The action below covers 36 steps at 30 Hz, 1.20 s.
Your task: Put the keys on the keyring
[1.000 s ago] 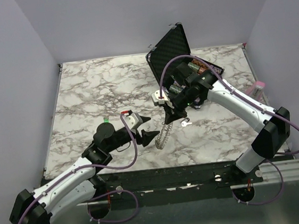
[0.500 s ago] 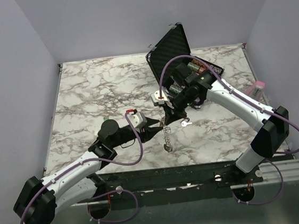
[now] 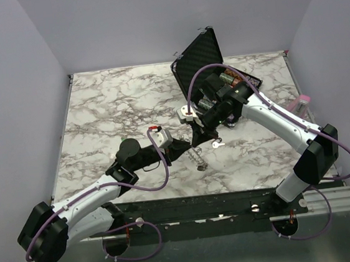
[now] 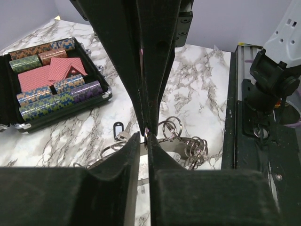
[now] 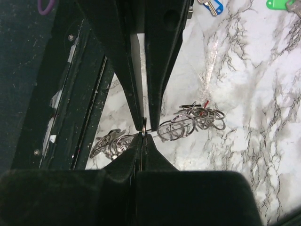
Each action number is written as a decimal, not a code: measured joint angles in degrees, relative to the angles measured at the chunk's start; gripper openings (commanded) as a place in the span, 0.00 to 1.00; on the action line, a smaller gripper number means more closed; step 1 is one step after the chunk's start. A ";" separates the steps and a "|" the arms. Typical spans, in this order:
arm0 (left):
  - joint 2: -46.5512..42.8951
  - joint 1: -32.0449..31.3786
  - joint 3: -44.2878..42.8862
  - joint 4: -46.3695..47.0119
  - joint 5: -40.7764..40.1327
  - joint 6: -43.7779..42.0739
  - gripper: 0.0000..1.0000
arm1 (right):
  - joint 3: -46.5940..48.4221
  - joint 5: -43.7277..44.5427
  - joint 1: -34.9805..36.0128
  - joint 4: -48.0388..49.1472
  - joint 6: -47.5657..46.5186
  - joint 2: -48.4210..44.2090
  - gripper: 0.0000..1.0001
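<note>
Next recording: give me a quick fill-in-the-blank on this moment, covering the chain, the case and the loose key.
The right gripper is ___ on a ring of the long silver link-chain keyring.
The black hard case at the far side stands ___.
The small plain silver key lies on the ___ tabletop, outside the case.
Missing: shut; open; marble.

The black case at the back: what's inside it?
Rows of stacked, multicoloured chips and red-backed cards lie in the case. From above, the right arm covers most of its tray; the wrist view cuts off its left end.
</note>
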<state>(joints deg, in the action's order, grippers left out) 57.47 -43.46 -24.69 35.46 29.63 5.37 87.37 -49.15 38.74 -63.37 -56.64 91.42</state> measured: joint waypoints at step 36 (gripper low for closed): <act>-18.05 0.37 9.01 -2.84 5.84 -3.61 0.00 | -4.83 -19.06 -0.39 -10.27 -20.37 -1.27 0.43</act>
<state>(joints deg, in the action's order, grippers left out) 39.42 -43.09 -15.68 32.62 35.46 1.76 82.54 -68.20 38.35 -73.65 -77.01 90.15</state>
